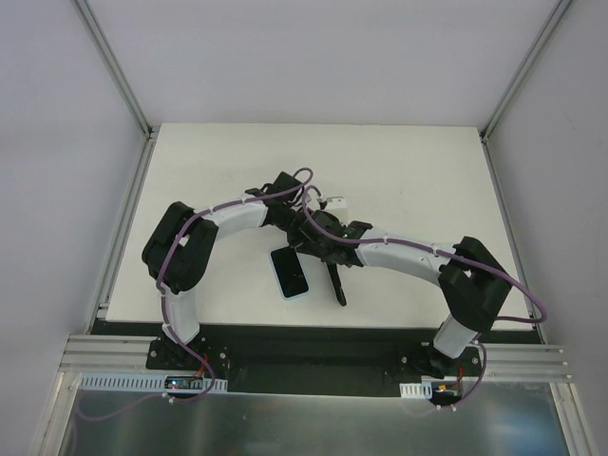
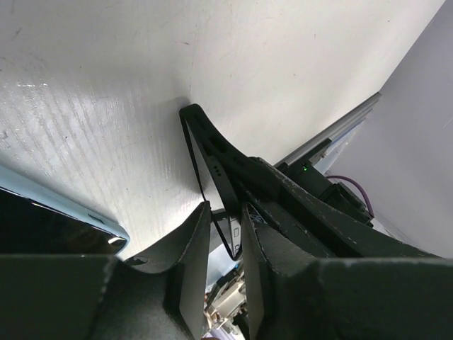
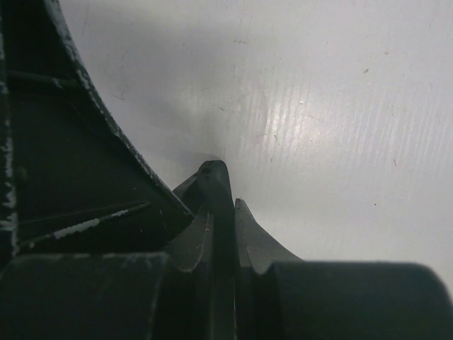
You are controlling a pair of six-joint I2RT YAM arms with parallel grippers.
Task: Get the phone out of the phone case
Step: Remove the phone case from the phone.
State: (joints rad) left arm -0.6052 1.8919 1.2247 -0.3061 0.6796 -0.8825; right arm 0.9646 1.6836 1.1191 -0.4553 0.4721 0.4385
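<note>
The phone (image 1: pixel 290 272), black screen up with a pale blue edge, lies flat on the white table, out of its case. Its corner also shows in the left wrist view (image 2: pixel 56 227). The empty black phone case (image 1: pixel 336 285) stands on edge just right of the phone, its low end on the table. My right gripper (image 1: pixel 328 255) is shut on the case's rim, seen in the right wrist view (image 3: pixel 214 184) between its fingers (image 3: pixel 248 230). My left gripper (image 2: pixel 226 234) is still partly open around the case's upper corner (image 2: pixel 212 152).
The white table (image 1: pixel 399 180) is walled by grey panels with aluminium rails at its left and right edges. A small white connector block (image 1: pixel 334 202) sits on the right arm above the grippers. Both arms crowd the table's middle.
</note>
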